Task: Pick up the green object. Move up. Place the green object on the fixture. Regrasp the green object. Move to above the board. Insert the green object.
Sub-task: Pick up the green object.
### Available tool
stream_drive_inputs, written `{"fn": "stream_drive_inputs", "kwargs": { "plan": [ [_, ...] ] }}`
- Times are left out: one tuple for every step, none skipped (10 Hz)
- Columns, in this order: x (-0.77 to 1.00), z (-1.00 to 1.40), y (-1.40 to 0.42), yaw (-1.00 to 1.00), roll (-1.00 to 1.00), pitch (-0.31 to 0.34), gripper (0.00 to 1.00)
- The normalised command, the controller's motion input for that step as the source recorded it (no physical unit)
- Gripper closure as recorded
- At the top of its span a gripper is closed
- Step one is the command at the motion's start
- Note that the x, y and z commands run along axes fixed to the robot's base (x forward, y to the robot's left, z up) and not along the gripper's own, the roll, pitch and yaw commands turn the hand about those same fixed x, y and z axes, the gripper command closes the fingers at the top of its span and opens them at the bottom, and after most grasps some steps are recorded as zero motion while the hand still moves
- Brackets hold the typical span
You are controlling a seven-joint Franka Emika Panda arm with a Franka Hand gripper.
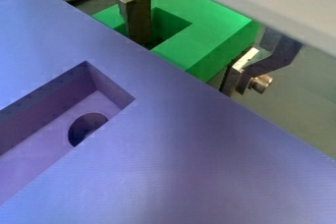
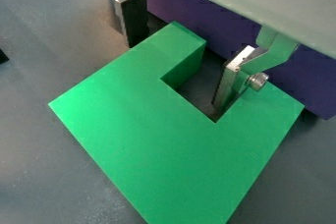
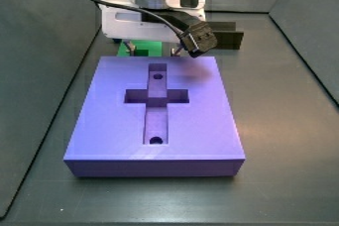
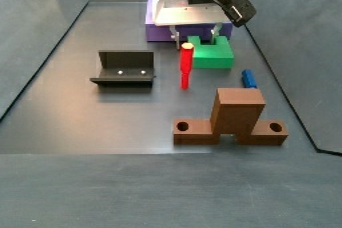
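The gripper sits low over the green object, mid-frame in a side view, hard against the board. Its fingers straddle one prong, apparently not yet pinched. If they close off-centre, the piece may twist or jam against the board.

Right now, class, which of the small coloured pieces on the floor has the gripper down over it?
The green object: the gripper straddles one prong. The red post and blue peg stand free.

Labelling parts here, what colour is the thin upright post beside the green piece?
Red: the post shows best in a side view, left of the gripper.
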Motion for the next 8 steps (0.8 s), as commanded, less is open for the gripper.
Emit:
{"fn": "stream_drive_inputs", "kwargs": {
  "plan": [
    [-0.06,-0.06,0.00,0.00,0.01,0.000,0.00],
    [0.00,0.00,0.00,0.00,0.00,0.000,0.00],
    [0.00,0.00,0.00,0.00,0.00,0.000,1.00],
    [0.00,0.00,0.00,0.00,0.00,0.000,1.00],
    [0.00,0.00,0.00,0.00,0.00,0.000,1.00],
    [0.00,0.00,0.00,0.00,0.00,0.000,1.00],
    [0.00,0.00,0.00,0.00,0.00,0.000,1.00],
    [0.00,0.00,0.00,0.00,0.00,0.000,1.00]
  ]
}}
